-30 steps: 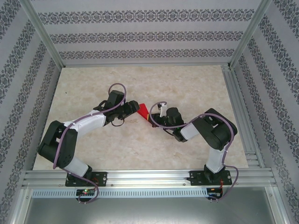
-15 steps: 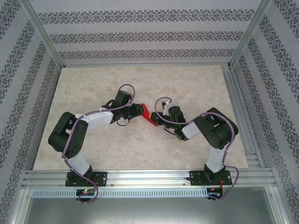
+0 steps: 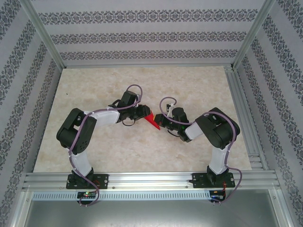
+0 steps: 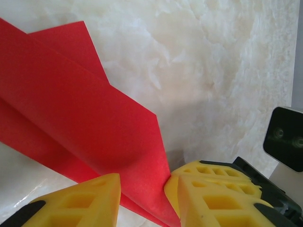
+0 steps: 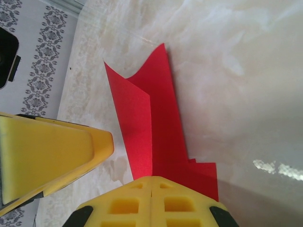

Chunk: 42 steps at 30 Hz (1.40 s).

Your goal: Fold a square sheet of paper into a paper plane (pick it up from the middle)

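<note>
The red paper plane (image 3: 152,121), a folded pointed dart with layered wings, hangs just above the marble table between the two arms. My right gripper (image 3: 160,122) is shut on one end of it; in the right wrist view the fingers (image 5: 151,182) press together on the paper (image 5: 151,118). My left gripper (image 3: 146,115) has come in from the left. In the left wrist view its jaws stand apart (image 4: 143,180) on either side of the plane's narrow end (image 4: 85,109), and the right finger (image 4: 189,182) touches the paper's edge.
The marble tabletop (image 3: 142,85) is ringed by an aluminium frame (image 3: 241,118) and patterned walls. One yellow left finger (image 5: 52,151) shows beside the paper in the right wrist view. Both arm bases are bolted to the near rail (image 3: 151,179).
The left arm has reached right to the paper and its jaws have narrowed around the plane's end. The right gripper has kept hold and shifted slightly, turning the paper's point downward.
</note>
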Each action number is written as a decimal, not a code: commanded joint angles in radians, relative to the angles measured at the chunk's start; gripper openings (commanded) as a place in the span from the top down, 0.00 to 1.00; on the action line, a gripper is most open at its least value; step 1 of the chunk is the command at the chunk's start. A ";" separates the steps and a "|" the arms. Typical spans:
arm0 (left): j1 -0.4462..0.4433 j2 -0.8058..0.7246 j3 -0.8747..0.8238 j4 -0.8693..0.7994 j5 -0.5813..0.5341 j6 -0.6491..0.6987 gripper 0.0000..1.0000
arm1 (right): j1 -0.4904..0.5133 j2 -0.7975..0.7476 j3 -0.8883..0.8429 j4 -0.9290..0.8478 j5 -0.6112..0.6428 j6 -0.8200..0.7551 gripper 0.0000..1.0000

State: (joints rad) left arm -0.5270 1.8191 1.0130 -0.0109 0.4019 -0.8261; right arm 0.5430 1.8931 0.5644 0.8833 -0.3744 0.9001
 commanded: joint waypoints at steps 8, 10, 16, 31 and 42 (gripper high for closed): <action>-0.016 0.020 0.039 0.052 0.039 0.035 0.63 | -0.012 0.062 0.023 0.039 -0.086 0.047 1.00; -0.016 0.023 0.041 0.054 0.042 0.036 0.64 | -0.014 0.070 0.026 0.040 -0.090 0.048 1.00; -0.018 0.035 0.042 0.037 0.037 0.042 0.65 | -0.015 0.069 0.032 0.011 -0.086 0.039 0.99; -0.018 0.058 0.044 -0.007 -0.017 0.042 0.68 | -0.023 0.058 0.046 -0.011 -0.127 0.017 0.92; -0.018 0.084 0.058 -0.021 -0.031 0.032 0.68 | -0.028 -0.011 0.049 -0.105 -0.154 -0.047 0.79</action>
State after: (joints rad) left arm -0.5381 1.8797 1.0420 -0.0158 0.3870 -0.8116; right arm 0.5274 1.9160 0.6014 0.8158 -0.5076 0.9001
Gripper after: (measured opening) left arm 0.319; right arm 0.207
